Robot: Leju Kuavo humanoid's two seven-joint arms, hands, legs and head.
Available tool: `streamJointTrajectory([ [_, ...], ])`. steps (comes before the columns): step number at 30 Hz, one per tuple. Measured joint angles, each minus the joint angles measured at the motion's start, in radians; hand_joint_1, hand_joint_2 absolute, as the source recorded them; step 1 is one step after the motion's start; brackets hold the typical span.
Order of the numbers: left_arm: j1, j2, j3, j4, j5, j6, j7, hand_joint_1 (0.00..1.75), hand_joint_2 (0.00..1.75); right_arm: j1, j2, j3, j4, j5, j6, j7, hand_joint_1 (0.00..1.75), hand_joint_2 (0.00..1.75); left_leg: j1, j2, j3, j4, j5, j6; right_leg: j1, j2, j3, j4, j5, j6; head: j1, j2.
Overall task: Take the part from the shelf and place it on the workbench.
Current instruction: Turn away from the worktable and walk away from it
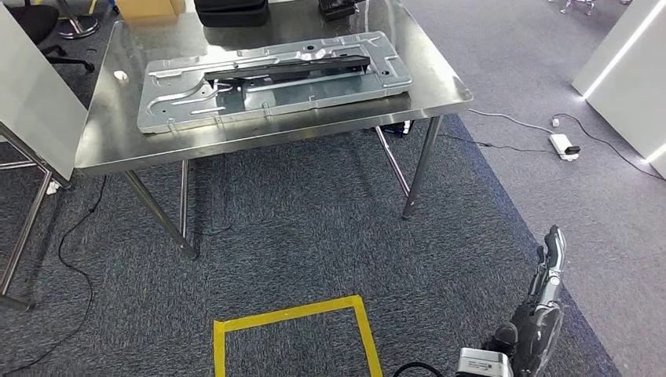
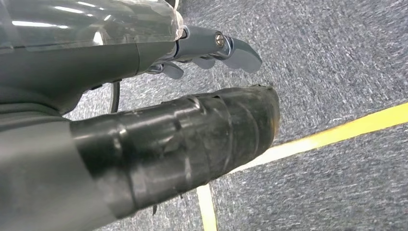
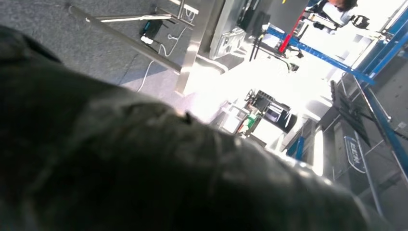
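A steel bench point(image 1: 118, 149) at twelve o'clock carries the metal panel point(image 1: 275, 78). Right hand point(image 1: 550, 271) points upward, empty, fingers straight; left hand point(image 2: 211, 45) empty, fingers apart. Stepping forward could bump the bench.

One steel surface point(image 1: 110, 149) carries one metal panel point(image 1: 181, 110), one black bar point(image 1: 290, 69) and one small white piece point(image 1: 120, 75). One yellow tape square point(image 1: 294, 314) marks the floor.

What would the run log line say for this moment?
part: grey stamped sheet-metal panel flat on steel workbench | left hand: empty, above carpet | right hand: pointing upward, grasp unclear
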Motion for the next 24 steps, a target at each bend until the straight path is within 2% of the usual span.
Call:
streamJointTrajectory([
  [1,0.0,0.0,0.0,0.0,0.0,0.0,0.0,0.0,0.0,0.0,0.0,-0.001,-0.001,0.0,0.0,0.0,0.0,0.0,-0.001,0.0,-0.005,0.003,0.006,-0.007,0.004,0.001,0.009,-0.024,-0.01,-0.006,0.0,0.0],
  [3,0.001,0.0,0.0,0.0,0.0,0.0,0.0,0.0,0.0,0.001,0.0,-0.002,-0.003,0.001,0.0,0.001,0.0,0.0,0.002,-0.001,-0.01,0.005,0.014,-0.021,0.004,0.0,-0.004,-0.029,0.0,-0.023,0.0,0.0],
  [4,0.002,0.0,0.0,0.0,0.0,0.0,0.0,0.0,0.0,0.001,0.0,-0.003,-0.003,0.001,0.0,0.001,0.0,0.0,0.004,-0.003,-0.017,0.014,0.001,-0.027,0.003,-0.001,-0.013,-0.03,0.01,-0.033,-0.001,0.0],
  [5,0.003,0.001,0.0,0.0,0.0,0.0,0.0,0.0,0.0,0.001,0.0,-0.003,-0.003,0.001,0.0,0.002,0.0,0.0,0.006,-0.005,-0.029,0.037,-0.03,-0.032,0.001,-0.003,-0.025,-0.032,0.021,-0.043,-0.001,0.0],
  [6,0.004,0.001,0.0,0.0,0.0,0.0,0.0,0.0,0.0,0.001,0.001,-0.003,-0.003,0.001,0.001,0.003,0.0,0.0,0.007,-0.007,-0.044,0.08,-0.077,-0.035,0.0,-0.005,-0.038,-0.033,0.032,-0.05,-0.001,0.0],
  [7,0.005,0.0,0.0,0.0,0.0,0.0,0.0,0.0,0.0,0.001,0.001,-0.005,-0.003,0.001,0.002,0.004,0.0,0.0,0.008,-0.008,-0.06,0.138,-0.13,-0.039,0.002,-0.005,-0.052,-0.032,0.043,-0.054,-0.002,0.0],
  [8,0.006,0.0,0.001,0.0,0.0,-0.001,0.001,0.0,0.0,0.001,0.002,-0.008,-0.003,0.001,0.003,0.006,0.0,0.0,0.008,-0.009,-0.073,0.2,-0.169,-0.041,0.003,-0.005,-0.066,-0.032,0.054,-0.055,-0.002,0.0],
  [9,0.006,0.0,0.001,0.0,0.0,-0.001,0.001,0.0,0.0,0.001,0.002,-0.012,-0.003,0.001,0.005,0.008,0.0,0.0,0.009,-0.009,-0.077,0.249,-0.187,-0.043,0.005,-0.006,-0.081,-0.03,0.065,-0.054,-0.002,0.0],
  [10,0.005,0.0,0.001,0.0,0.0,-0.001,0.001,0.0,0.0,0.001,0.002,-0.016,-0.003,0.001,0.008,0.01,0.0,0.0,0.009,-0.009,-0.068,0.271,-0.181,-0.043,0.006,-0.006,-0.096,-0.027,0.074,-0.053,-0.002,0.0],
  [11,0.005,0.0,0.0,0.0,0.0,-0.001,0.001,0.0,0.0,0.001,0.002,-0.02,-0.003,0.001,0.01,0.011,0.0,0.0,0.009,-0.009,-0.041,0.256,-0.157,-0.042,0.007,-0.006,-0.109,-0.023,0.083,-0.051,-0.002,0.0],
  [12,0.004,0.0,0.0,0.0,0.0,-0.001,0.001,0.0,0.0,0.0,0.002,-0.024,-0.003,0.0,0.014,0.012,0.0,0.0,0.008,-0.009,0.003,0.208,-0.128,-0.039,0.007,-0.005,-0.121,-0.019,0.09,-0.049,-0.002,0.0],
  [13,0.003,0.001,0.0,0.0,0.0,-0.001,0.001,0.0,0.0,0.0,0.002,-0.028,-0.003,-0.001,0.017,0.013,0.0,0.0,0.007,-0.009,0.056,0.135,-0.113,-0.034,0.007,-0.005,-0.131,-0.013,0.097,-0.046,-0.002,0.0],
  [14,0.003,0.002,0.0,0.0,0.0,-0.001,0.002,0.0,0.0,0.0,0.002,-0.032,-0.003,-0.003,0.019,0.014,0.0,0.0,0.005,-0.01,0.106,0.059,-0.109,-0.029,0.008,-0.005,-0.139,-0.008,0.103,-0.042,-0.002,0.0],
  [15,0.002,0.002,0.001,0.0,0.0,-0.001,0.002,0.0,0.0,-0.001,0.002,-0.035,-0.003,-0.004,0.02,0.014,0.0,0.0,0.003,-0.01,0.138,0.004,-0.113,-0.023,0.008,-0.006,-0.144,-0.006,0.111,-0.036,-0.001,0.0],
  [16,0.001,0.003,0.001,0.0,0.0,-0.001,0.002,0.0,0.0,-0.001,0.002,-0.038,-0.003,-0.006,0.021,0.014,0.0,0.0,0.0,-0.011,0.153,-0.029,-0.121,-0.018,0.008,-0.007,-0.147,-0.006,0.119,-0.03,-0.001,0.0],
  [18,0.0,0.002,0.001,0.0,0.0,-0.002,0.004,0.0,0.0,-0.002,0.002,-0.045,-0.003,-0.012,0.022,0.015,0.0,0.0,-0.002,-0.01,0.147,-0.041,-0.11,-0.004,0.007,-0.009,-0.149,-0.011,0.134,-0.017,-0.001,0.0],
  [19,0.0,0.002,0.001,0.0,0.0,-0.002,0.005,0.0,0.0,-0.002,0.002,-0.05,-0.003,-0.017,0.024,0.016,0.0,0.0,0.0,-0.008,0.141,-0.044,-0.099,0.004,0.006,-0.008,-0.154,-0.006,0.128,-0.011,-0.001,0.0],
  [20,-0.001,0.001,0.001,0.0,0.0,-0.002,0.006,0.0,0.0,-0.003,0.002,-0.055,-0.003,-0.022,0.027,0.016,0.0,0.0,0.002,-0.006,0.132,-0.048,-0.087,0.014,0.006,-0.005,-0.162,0.012,0.104,-0.007,-0.001,0.0],
  [21,-0.001,0.0,0.001,0.0,0.0,-0.002,0.007,0.0,0.0,-0.003,0.002,-0.061,-0.003,-0.028,0.031,0.016,0.0,0.0,0.005,-0.004,0.121,-0.051,-0.075,0.022,0.006,-0.003,-0.174,0.05,0.063,-0.004,-0.001,0.0],
  [23,-0.001,0.001,0.001,0.0,0.0,-0.002,0.008,0.0,0.0,-0.002,0.002,-0.075,-0.002,-0.039,0.038,0.015,0.0,0.0,0.002,-0.001,0.092,-0.049,-0.054,0.031,0.003,-0.001,-0.206,0.172,-0.036,0.001,0.0,0.0],
  [24,-0.001,0.001,0.002,0.0,0.0,-0.002,0.008,0.0,0.0,-0.001,0.002,-0.082,-0.002,-0.045,0.04,0.014,0.0,0.0,0.001,0.0,0.077,-0.046,-0.043,0.031,0.002,-0.001,-0.214,0.229,-0.061,0.004,-0.001,0.0],
])
